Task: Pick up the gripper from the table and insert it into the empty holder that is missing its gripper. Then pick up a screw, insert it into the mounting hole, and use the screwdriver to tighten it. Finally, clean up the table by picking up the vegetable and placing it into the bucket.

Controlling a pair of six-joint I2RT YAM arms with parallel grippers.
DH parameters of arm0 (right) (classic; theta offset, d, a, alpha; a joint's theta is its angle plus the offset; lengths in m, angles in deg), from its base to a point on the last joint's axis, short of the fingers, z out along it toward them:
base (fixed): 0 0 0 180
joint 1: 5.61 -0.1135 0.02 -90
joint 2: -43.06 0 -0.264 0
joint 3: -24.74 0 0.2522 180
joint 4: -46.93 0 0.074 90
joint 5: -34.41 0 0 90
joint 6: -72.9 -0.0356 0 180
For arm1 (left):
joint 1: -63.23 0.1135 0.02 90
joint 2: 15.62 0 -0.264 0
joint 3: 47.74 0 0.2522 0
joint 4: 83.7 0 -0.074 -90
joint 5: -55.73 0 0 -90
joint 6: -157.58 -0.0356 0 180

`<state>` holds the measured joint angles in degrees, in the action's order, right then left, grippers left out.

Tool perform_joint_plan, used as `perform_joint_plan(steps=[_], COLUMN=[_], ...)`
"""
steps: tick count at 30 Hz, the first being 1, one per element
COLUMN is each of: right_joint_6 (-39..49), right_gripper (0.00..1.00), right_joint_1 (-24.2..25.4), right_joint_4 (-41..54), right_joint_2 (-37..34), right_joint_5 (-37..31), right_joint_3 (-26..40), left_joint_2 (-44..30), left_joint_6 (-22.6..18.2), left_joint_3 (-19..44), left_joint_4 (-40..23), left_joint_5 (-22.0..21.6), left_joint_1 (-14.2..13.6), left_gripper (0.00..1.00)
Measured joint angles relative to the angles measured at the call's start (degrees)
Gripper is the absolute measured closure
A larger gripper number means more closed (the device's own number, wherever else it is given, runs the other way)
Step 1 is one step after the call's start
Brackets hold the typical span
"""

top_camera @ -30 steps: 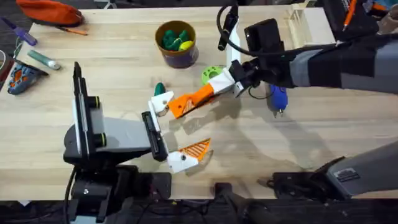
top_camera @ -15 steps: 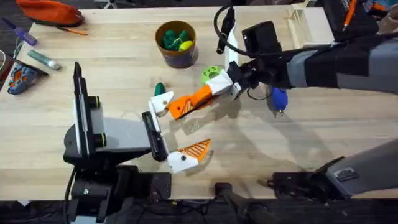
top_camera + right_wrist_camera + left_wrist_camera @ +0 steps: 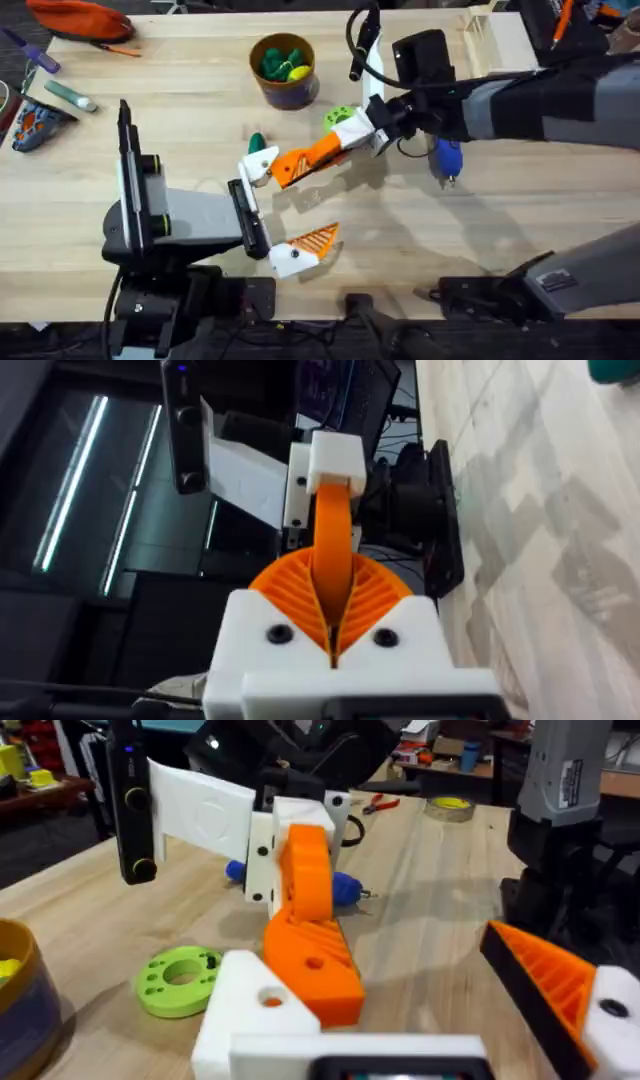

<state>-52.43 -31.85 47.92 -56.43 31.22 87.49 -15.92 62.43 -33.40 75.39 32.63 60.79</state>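
Right gripper is clamped on the orange gripper piece, so pinching, not spread. From overhead the right arm reaches in across the middle of the bench. The piece's long axis runs on a diagonal: its far end sits in the right gripper and its other end is up against the white holder, which is one finger of the left gripper. The left gripper is spread wide, with its other finger carrying an orange ribbed tip down near the bench's front edge.

The vegetable is a little dark green nub on the bench just behind the holder, and I can't call its axis. The screwdriver lies partly under the right arm, bit pointing toward the front edge. The bucket sits further back with green and yellow stuff in it, and a lime disc lies between it and the right gripper.

Left wrist view: the holder is up close with the piece touching it and tilting up and away into the right gripper. The disc lies flat beside them, and the screwdriver peeks out behind. There's a label on a grey part, but the print is too small to read.

Right wrist view: the two ribbed pads squeeze the piece edge-on. It points straight away into the holder. No readable writing here.
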Motion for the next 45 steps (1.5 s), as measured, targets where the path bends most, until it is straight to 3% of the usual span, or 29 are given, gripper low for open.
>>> perform_joint_plan(steps=[13,30,45], right_joint_6=[-2.0,-8.4,-11.2], right_gripper=[0.988,0.990,0.991], right_joint_1=[-0.7,-1.2,-3.1], right_joint_4=[-0.9,-11.9,-12.6], right_joint_2=[0.0,-2.7,-2.7], right_joint_5=[-1.3,-0.7,-2.8], right_joint_3=[0.0,0.0,0.0], left_joint_2=[0.0,0.0,0.0], left_joint_6=[0.0,0.8,0.9], left_joint_3=[0.0,0.0,0.0], left_joint_4=[0.0,0.1,0.0], left_joint_5=[0.0,-0.5,-0.3], left_joint_1=[0.0,0.0,0.0], left_gripper=[0.015,0.015,0.016])
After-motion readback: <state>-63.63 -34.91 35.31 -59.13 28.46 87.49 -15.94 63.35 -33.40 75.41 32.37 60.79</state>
